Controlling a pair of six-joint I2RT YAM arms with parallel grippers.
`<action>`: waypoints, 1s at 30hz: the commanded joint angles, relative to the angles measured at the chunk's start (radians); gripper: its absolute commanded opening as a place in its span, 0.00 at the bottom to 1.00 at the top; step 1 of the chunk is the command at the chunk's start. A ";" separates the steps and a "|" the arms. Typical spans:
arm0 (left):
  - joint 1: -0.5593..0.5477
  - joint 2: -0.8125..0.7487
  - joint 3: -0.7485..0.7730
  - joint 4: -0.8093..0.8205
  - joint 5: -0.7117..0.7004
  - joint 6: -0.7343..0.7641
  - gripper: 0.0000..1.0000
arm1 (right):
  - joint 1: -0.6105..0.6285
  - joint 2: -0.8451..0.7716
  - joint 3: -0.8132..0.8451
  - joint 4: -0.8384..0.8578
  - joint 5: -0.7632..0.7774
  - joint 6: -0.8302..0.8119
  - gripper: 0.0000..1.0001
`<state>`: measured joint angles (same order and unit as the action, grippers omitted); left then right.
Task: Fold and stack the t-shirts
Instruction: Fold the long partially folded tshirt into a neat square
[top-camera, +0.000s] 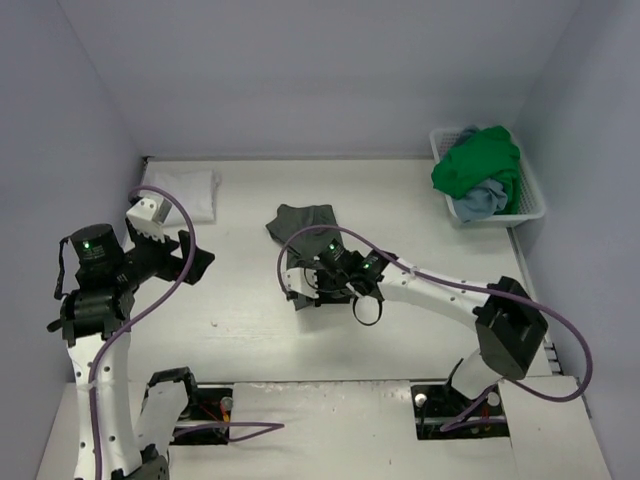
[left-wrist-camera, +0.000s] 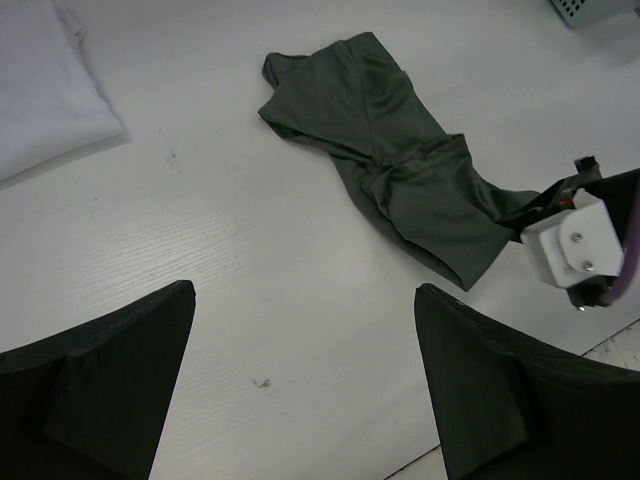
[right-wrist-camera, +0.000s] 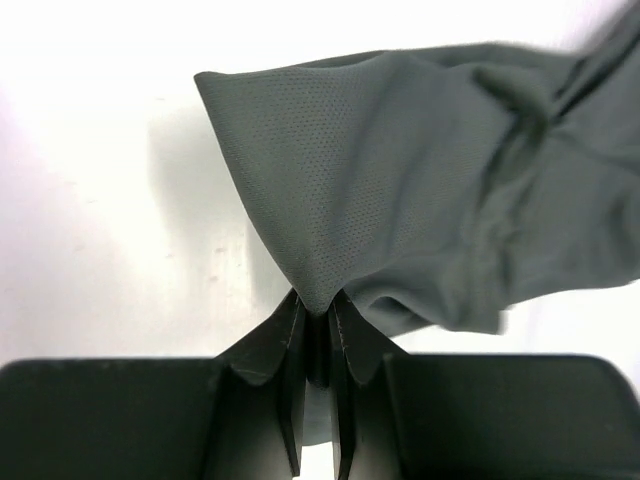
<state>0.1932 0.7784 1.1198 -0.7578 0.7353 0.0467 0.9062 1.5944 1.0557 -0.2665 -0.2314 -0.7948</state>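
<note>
right arm: stretching low and leftward over the table
right gripper: pinching a corner of the dark olive-grey t-shirt, which is lying crumpled at mid-table; jaws nearly together
left gripper: hovering raised at left, gaping wide, holding nothing
others: white t-shirt lying far left; green t-shirt and light blue t-shirt sitting in basket

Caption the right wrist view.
Right gripper, jaws shut on a corner of the olive-grey t-shirt, over the table.

Left tool raised, wide open; right tool clamped on grey t-shirt.
</note>
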 joint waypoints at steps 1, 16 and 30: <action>0.014 0.001 0.023 0.048 0.036 -0.015 0.85 | 0.026 -0.096 0.040 -0.120 -0.062 -0.021 0.03; 0.035 -0.005 0.032 0.038 0.070 -0.027 0.85 | 0.125 -0.205 0.052 -0.169 -0.086 0.009 0.03; 0.052 -0.019 0.026 0.040 0.085 -0.028 0.85 | -0.019 -0.061 0.196 -0.158 -0.154 -0.076 0.03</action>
<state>0.2344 0.7616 1.1198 -0.7589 0.7895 0.0238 0.9245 1.5028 1.1965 -0.4370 -0.3401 -0.8383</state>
